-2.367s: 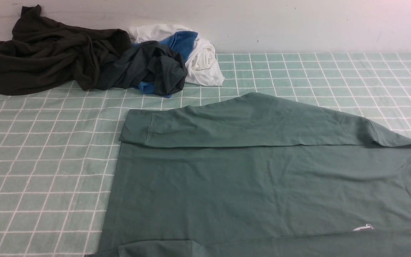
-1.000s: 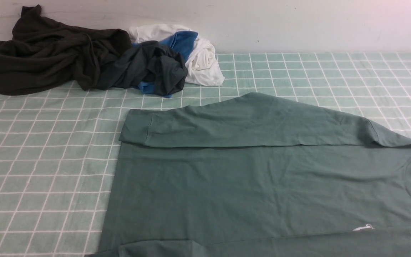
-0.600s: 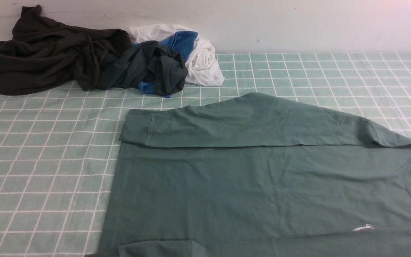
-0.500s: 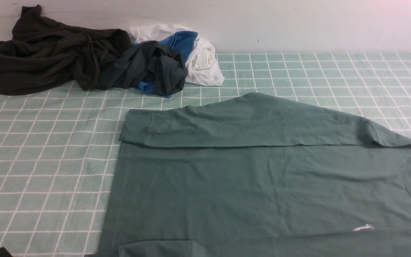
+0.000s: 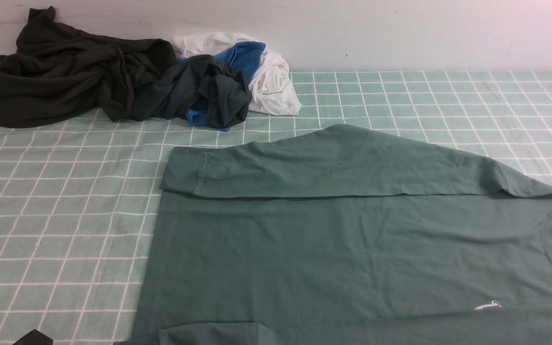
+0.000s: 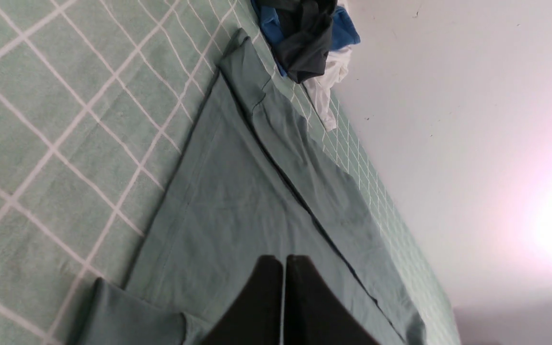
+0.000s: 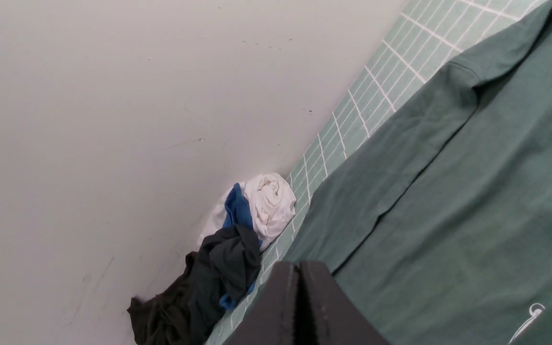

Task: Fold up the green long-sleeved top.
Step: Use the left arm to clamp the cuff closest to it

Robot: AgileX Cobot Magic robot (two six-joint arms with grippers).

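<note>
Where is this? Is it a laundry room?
Probably a robot's clothes-folding table: a green long-sleeved top spread on a checked cloth, crumpled clothes piled by a bare wall.

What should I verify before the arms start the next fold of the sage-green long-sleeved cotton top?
1. The sage-green long-sleeved cotton top lies flat on the pale green checked cloth: ok.
2. Its far sleeve is folded over the body: ok.
3. The left gripper is open to grasp: not ok, shut.
4. The right gripper is open: not ok, shut.
5. The pile of dark, blue and white clothes lies apart: ok.
</note>
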